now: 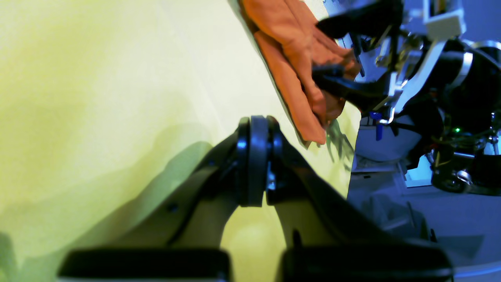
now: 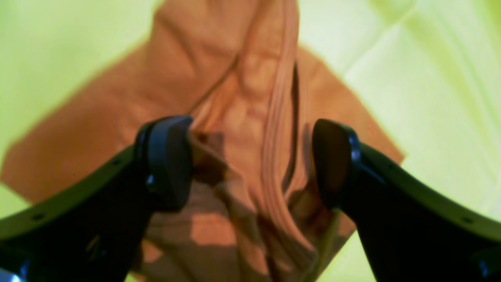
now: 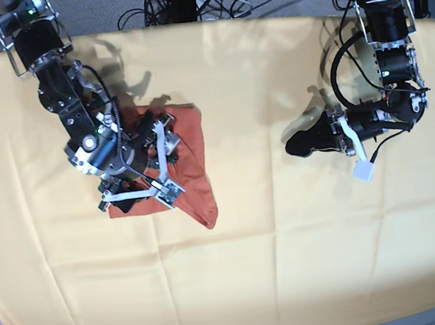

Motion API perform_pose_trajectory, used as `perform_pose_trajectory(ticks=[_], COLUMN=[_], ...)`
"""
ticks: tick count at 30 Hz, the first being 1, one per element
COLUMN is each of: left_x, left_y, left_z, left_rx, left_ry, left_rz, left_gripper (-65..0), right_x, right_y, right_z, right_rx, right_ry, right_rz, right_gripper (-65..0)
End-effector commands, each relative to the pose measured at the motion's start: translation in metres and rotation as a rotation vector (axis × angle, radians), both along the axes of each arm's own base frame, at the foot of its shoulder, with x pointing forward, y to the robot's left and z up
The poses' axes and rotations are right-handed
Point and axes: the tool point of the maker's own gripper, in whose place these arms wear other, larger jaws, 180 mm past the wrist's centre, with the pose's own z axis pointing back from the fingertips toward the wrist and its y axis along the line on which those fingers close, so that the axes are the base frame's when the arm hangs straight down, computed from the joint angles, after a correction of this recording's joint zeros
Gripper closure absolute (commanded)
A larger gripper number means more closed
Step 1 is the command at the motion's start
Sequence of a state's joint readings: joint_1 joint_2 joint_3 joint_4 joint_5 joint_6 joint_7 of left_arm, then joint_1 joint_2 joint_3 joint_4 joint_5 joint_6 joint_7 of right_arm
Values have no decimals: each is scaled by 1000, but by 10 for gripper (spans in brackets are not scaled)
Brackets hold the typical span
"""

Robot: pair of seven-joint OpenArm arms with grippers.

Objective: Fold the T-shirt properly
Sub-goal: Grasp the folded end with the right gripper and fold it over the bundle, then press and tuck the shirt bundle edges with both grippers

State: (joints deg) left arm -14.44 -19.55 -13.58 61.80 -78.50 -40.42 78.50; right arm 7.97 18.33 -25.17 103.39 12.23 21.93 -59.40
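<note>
Half folded at best: rust-orange cotton T-shirt bunched on pale yellow cloth, straddled by spread right gripper, left gripper pressed together, empty.

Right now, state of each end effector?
Left end effector: closed, empty, over the yellow cloth.
Right end effector: open, fingers either side of the bunched T-shirt, not gripping.

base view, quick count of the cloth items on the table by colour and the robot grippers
orange T-shirt: 1
pale yellow cloth: 1
grippers: 2, the left gripper shut and holding nothing, the right gripper open over the T-shirt
total: 4
</note>
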Motion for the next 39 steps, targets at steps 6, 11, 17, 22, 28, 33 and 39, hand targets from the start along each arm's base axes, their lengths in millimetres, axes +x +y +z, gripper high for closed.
perform_pose_trajectory(ticks=[6, 11, 17, 22, 28, 33, 39], left_x=[2, 2, 2, 2, 2, 2, 6], left_y=[4, 4, 4, 4, 4, 6, 21], left_z=[4, 4, 4, 3, 4, 4, 29], left_rx=[12, 13, 13, 13, 13, 18, -19], left_ry=[-5, -4, -4, -3, -4, -5, -60], left_rz=[-4, -5, -4, -5, -5, -4, 7], left_gripper=[0, 0, 0, 0, 0, 0, 0], right_x=[-27, -43, -50, -49, -93, -97, -54], right_y=[2, 26, 66, 78, 121, 138, 110], right_z=[-11, -3, 36, 46, 67, 86, 112], right_rx=[37, 142, 363, 419, 615, 688, 583], right_ry=[94, 126, 59, 38, 172, 178, -22], right_rz=[79, 174, 293, 315, 516, 553, 477], right_gripper=[-480, -480, -480, -480, -480, -480, -396])
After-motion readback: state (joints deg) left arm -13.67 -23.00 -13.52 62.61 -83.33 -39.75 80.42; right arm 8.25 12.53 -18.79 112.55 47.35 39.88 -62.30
